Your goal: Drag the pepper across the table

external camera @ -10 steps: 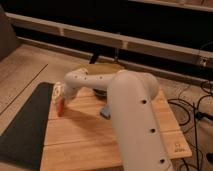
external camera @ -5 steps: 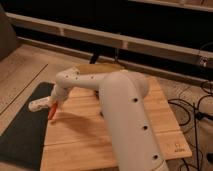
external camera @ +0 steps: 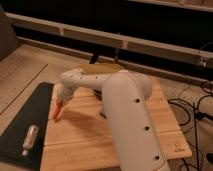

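My gripper's finger is a slim red-orange piece tilted at the left edge of the light wooden table [external camera: 85, 142], right beside the dark mat. My gripper [external camera: 60, 99] is at the end of the white arm, pointing down. The big white arm link [external camera: 130, 120] crosses the middle of the table and hides much of it.
A dark grey mat [external camera: 22, 112] lies left of the table, with a pale cylindrical piece [external camera: 30, 140] on it. A flat tan object [external camera: 102, 67] sits at the table's back edge. Cables [external camera: 192, 107] lie on the floor to the right.
The gripper has stayed roughly in place at the table's left edge. The pale piece on the mat now lies nearer the front.
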`<state>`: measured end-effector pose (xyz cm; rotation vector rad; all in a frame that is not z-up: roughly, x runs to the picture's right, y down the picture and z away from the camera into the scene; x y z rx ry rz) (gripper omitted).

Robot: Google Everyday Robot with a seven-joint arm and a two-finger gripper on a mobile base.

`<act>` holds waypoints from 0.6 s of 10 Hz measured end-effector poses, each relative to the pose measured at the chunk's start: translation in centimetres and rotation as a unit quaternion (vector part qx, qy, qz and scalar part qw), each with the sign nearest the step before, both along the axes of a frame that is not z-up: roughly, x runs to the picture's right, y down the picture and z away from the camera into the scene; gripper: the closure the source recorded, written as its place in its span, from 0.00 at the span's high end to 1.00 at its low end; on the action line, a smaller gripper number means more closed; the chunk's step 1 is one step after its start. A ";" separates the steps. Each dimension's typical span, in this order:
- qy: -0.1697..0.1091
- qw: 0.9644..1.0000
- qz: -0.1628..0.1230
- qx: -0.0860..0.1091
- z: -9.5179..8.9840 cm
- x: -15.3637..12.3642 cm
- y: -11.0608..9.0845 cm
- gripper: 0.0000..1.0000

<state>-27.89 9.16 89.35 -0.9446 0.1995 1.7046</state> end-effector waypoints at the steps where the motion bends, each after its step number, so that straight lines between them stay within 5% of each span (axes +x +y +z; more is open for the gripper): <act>1: 0.001 1.000 0.001 0.000 0.1 0.2 0.0 0.42; 6: 0.001 1.000 0.000 0.000 0.1 0.1 0.0 0.42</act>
